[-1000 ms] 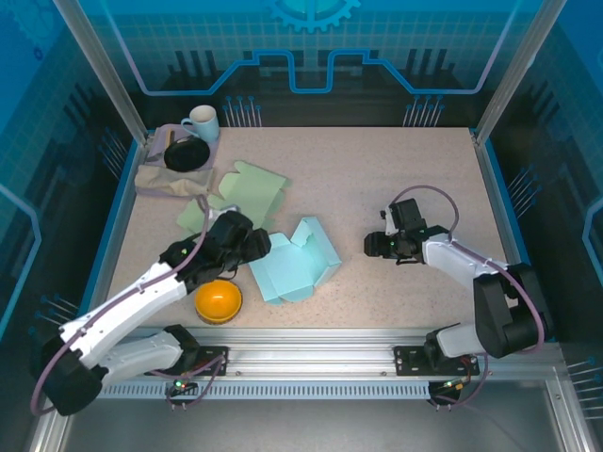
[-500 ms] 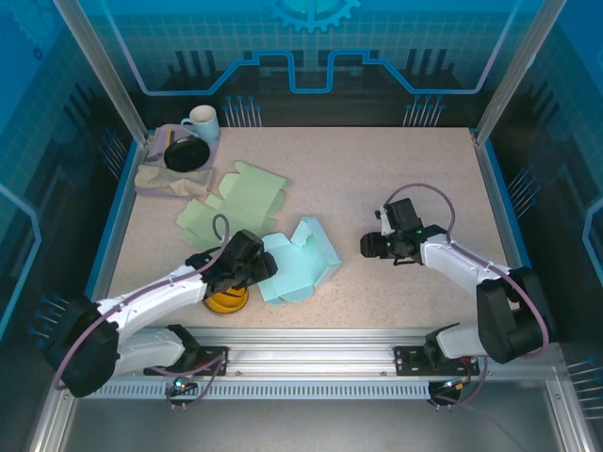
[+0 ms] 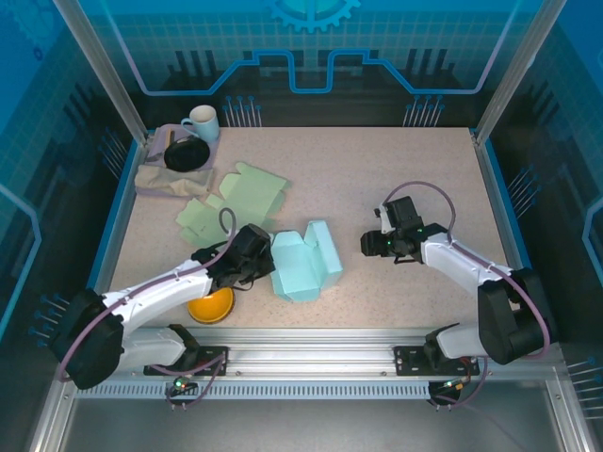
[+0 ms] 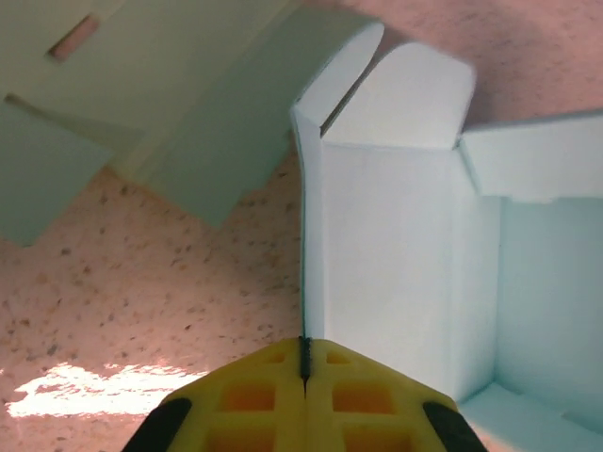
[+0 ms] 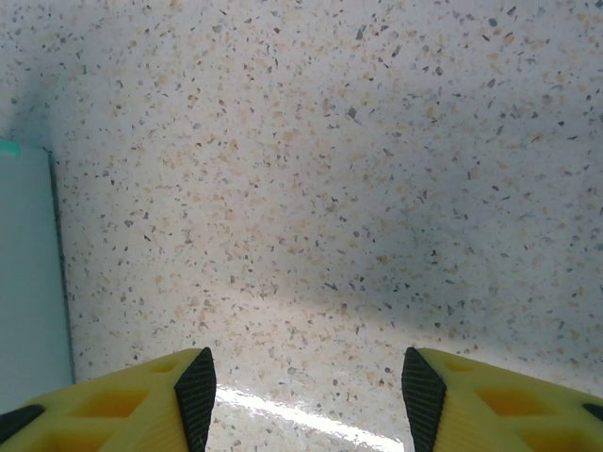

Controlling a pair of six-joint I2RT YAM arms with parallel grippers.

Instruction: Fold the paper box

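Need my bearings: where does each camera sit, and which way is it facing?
Top external: above and behind the bases, looking down on the table; both arms show.
Left wrist: on the left arm, facing along the left gripper, shut on the paper box's wall.
Right wrist: on the right arm, facing down at the table between the right gripper's open fingers.
Shared: the paper box appears in all three views.

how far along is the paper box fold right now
Done: the blue box is partly raised, with its walls standing up off the table. In hand: the left jaws are shut on the edge of one side wall, while the right jaws stand open over bare table, apart from the box. Left: the rounded flaps stand unfolded and the top is open, so closing it likely remains.
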